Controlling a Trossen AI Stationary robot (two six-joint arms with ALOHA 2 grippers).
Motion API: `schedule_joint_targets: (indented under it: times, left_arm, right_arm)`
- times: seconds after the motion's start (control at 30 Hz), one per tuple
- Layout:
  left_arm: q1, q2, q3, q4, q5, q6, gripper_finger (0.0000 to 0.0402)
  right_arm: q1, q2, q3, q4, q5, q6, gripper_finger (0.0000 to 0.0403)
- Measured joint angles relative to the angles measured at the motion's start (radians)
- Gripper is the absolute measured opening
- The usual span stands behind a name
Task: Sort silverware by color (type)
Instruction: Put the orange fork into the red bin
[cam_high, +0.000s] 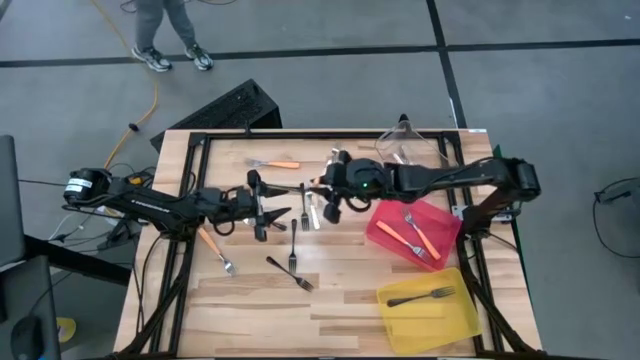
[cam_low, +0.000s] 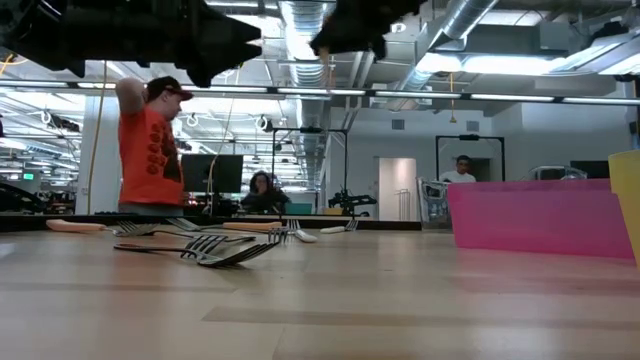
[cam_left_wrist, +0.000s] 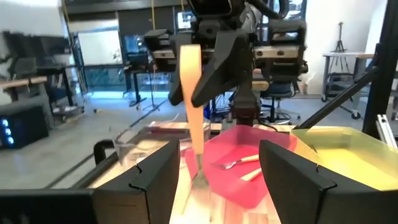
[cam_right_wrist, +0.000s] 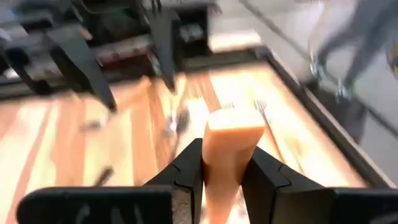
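Over the middle of the wooden tabletop (cam_high: 330, 310) the two arms meet nearly tip to tip. The right end effector (cam_right_wrist: 225, 171) is clenched on the end of an orange-handled fork (cam_right_wrist: 227, 155), its two dark fingers pressed against either side of the flat orange handle; in the left wrist view that fork (cam_left_wrist: 194, 118) hangs upright from the right arm with its metal tines pointing down. The left end effector (cam_left_wrist: 217, 180) stands released, its fingers partly open on either side of the hanging fork without touching it. In the high view the left end effector (cam_high: 262, 210) sits left of the tabletop's centre and the right end effector (cam_high: 330, 200) just right of it. Other forks lie scattered on the tabletop: an orange-handled one (cam_high: 275, 163) near the far edge, another orange-handled one (cam_high: 213, 247) toward the left edge, a black fork (cam_high: 293, 245) near the centre, and another black fork (cam_high: 290, 273) just nearer the front edge. A red bin (cam_high: 440, 240) by the right edge holds two orange-handled forks (cam_high: 415, 235); a yellow bin (cam_high: 460, 315) at the front right corner holds a black fork (cam_high: 420, 296); a clear bin (cam_high: 410, 140) stands at the far right corner. Beyond the tabletop, a person in an orange shirt (cam_low: 150, 150) stands in the room.
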Motion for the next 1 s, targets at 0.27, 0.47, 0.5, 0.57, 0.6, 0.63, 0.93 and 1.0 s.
schedule_joint_targets:
  times: [0.27, 0.47, 0.5, 0.57, 0.6, 0.63, 0.93, 1.0]
  left_arm:
    - [0.000, 0.000, 0.000, -0.031, -0.018, -0.096, 0.0206]
    - [0.000, -0.002, 0.000, -0.030, -0.018, -0.105, 0.0206]
    - [0.000, -0.002, 0.000, -0.030, -0.018, -0.105, 0.0206]
    - [0.000, -0.002, 0.000, -0.031, -0.018, -0.105, 0.0206]
    - [0.000, -0.002, 0.000, -0.031, -0.018, -0.105, 0.0206]
    - [0.000, -0.002, 0.000, -0.032, -0.018, -0.106, 0.0206]
    - [0.000, -0.002, 0.000, -0.066, -0.016, -0.158, 0.0206]
    - [0.000, -0.002, 0.000, -0.067, -0.009, -0.158, 0.0206]
  right_arm:
    - [-0.011, -0.156, -0.001, -0.387, 0.021, 0.123, 0.0101]
    - [-0.018, -0.295, 0.000, -0.689, 0.021, 0.306, 0.0101]
    - [-0.020, -0.305, 0.000, -0.732, 0.022, 0.342, 0.0101]
    - [-0.022, -0.316, 0.000, -0.807, 0.024, 0.400, 0.0101]
    - [-0.022, -0.312, 0.000, -0.856, 0.024, 0.423, 0.0101]
    - [-0.020, -0.305, 0.000, -0.899, 0.024, 0.444, 0.0101]
    - [-0.017, -0.258, -0.126, -0.999, -0.048, 0.538, 0.0101]
    - [-0.024, -0.278, -0.201, -0.969, -0.082, 0.560, 0.0101]
